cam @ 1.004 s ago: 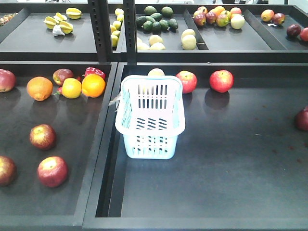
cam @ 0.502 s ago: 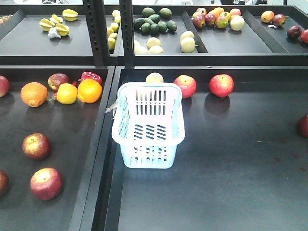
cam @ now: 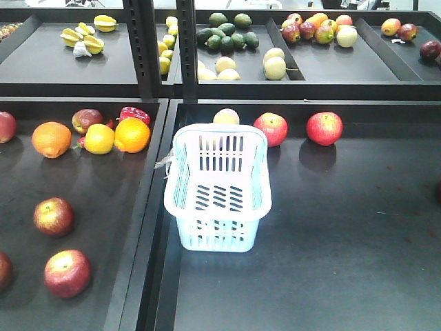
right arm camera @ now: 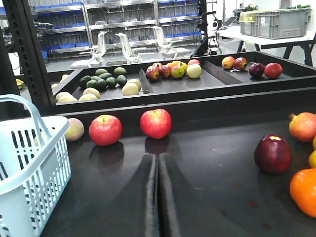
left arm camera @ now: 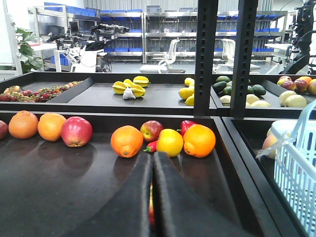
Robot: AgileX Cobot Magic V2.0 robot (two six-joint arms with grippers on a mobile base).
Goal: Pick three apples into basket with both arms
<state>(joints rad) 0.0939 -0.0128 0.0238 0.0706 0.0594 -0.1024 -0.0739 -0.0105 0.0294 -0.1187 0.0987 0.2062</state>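
The pale blue basket (cam: 180,204) stands at the left end of the right tray, and only its slotted base shows inside. Two red apples (cam: 271,129) (cam: 324,128) lie behind it to the right. Two more red apples with yellow blush (cam: 54,216) (cam: 67,273) lie at the front of the left tray. Neither arm shows in the front view. My left gripper (left arm camera: 152,155) is shut low over the left tray, its tips toward the oranges. My right gripper (right arm camera: 158,157) is shut, with its tips in line with the red apple (right arm camera: 156,123). The basket (right arm camera: 29,163) is to its left.
Oranges (cam: 132,134), a yellow fruit (cam: 100,138), a red pepper and another apple (cam: 87,120) sit at the back of the left tray. A pale apple (cam: 226,116) lies behind the basket. A dark red apple (right arm camera: 273,154) is at the right. Black shelf posts (cam: 185,48) and a raised tray divider (cam: 148,227) stand nearby.
The whole scene has drifted slightly downward in the front view as the camera shifted. Fruit and basket keep their places relative to each other.
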